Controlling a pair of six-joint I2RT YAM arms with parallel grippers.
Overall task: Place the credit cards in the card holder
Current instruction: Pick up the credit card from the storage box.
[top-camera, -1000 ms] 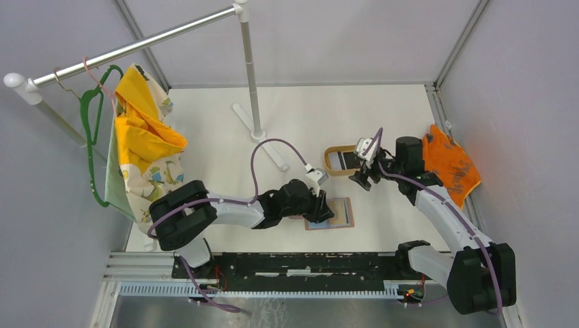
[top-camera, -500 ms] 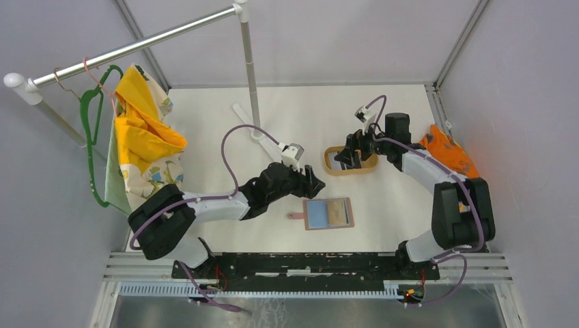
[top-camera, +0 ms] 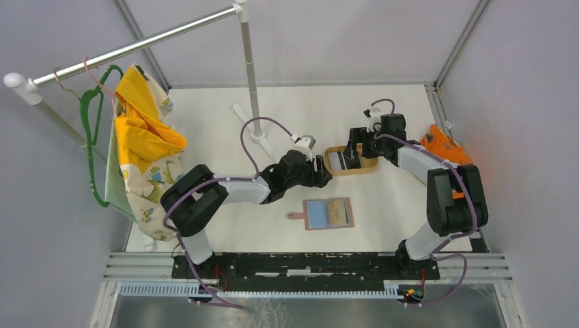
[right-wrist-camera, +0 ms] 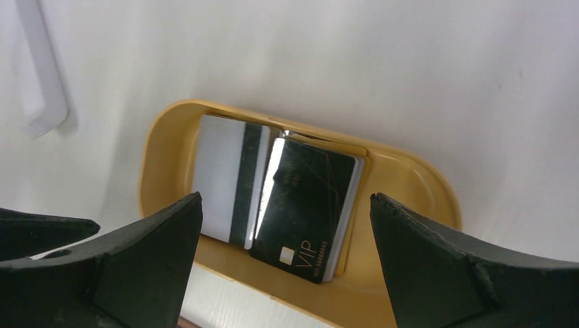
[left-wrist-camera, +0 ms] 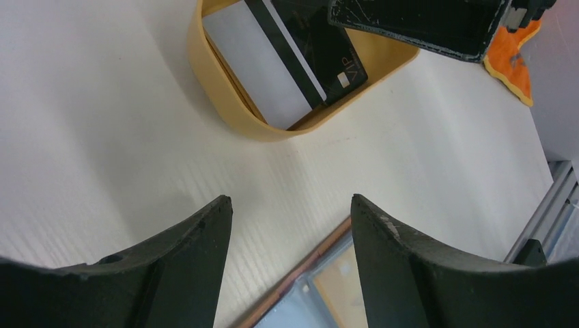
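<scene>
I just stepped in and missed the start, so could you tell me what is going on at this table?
A robot is loading a wallet from a yellow tray. The right claw hangs open and empty over the tray, which holds a black card and a white striped card. The left claw, also open and empty, hovers beside the tray. The wallet lies open nearer the robot, a blue card and a gold card showing in it.

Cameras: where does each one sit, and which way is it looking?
Top: above and behind the robot, looking down on the table, tray and wallet; both arms show whole.
Left wrist: on the left arm, looking forward past its open left claw at the tray.
Right wrist: on the right arm, looking down through its open right claw into the tray.
Both wrist views share the tray's cards.
</scene>
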